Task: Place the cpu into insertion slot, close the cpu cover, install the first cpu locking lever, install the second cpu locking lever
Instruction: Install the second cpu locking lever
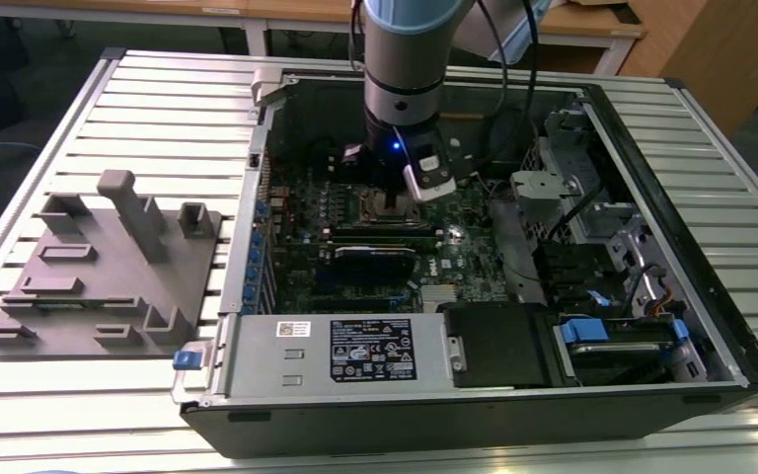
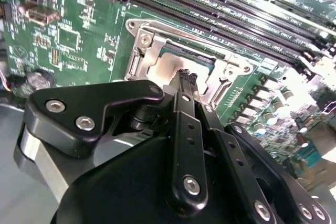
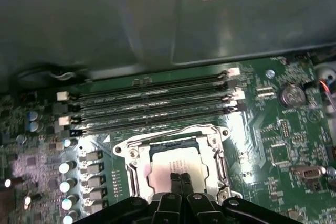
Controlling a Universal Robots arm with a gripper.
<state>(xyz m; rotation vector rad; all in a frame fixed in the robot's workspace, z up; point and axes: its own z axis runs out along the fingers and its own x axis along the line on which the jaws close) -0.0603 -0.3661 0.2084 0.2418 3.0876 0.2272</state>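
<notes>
**Gripper tips pressed together over the seated cpu**

The gripper [image 3: 179, 178] hangs low inside the open computer case [image 1: 695, 326], its two black fingers [image 2: 185, 85] pressed together with nothing pinched between them. Their tips sit on or just above the cpu [image 3: 173, 165]; actual contact cannot be told. In both wrist views the fingers and gripper body hide the chip's near edge.

The cpu lies flat in the insertion slot [image 3: 137, 167], its silver-tan top showing through the square window of the cpu cover [image 3: 207, 141], which lies down around it. Whether the locking levers are latched is hard to make out.

The socket sits on the green motherboard [image 3: 283, 145], just beside the long memory slots [image 3: 152, 100]. In the exterior view the arm [image 1: 406, 69] blocks part of the socket. The case lies on a slatted tabletop [image 1: 129, 118], with a grey fixture block [image 1: 103, 286] near the edge on the exterior view's left.
</notes>
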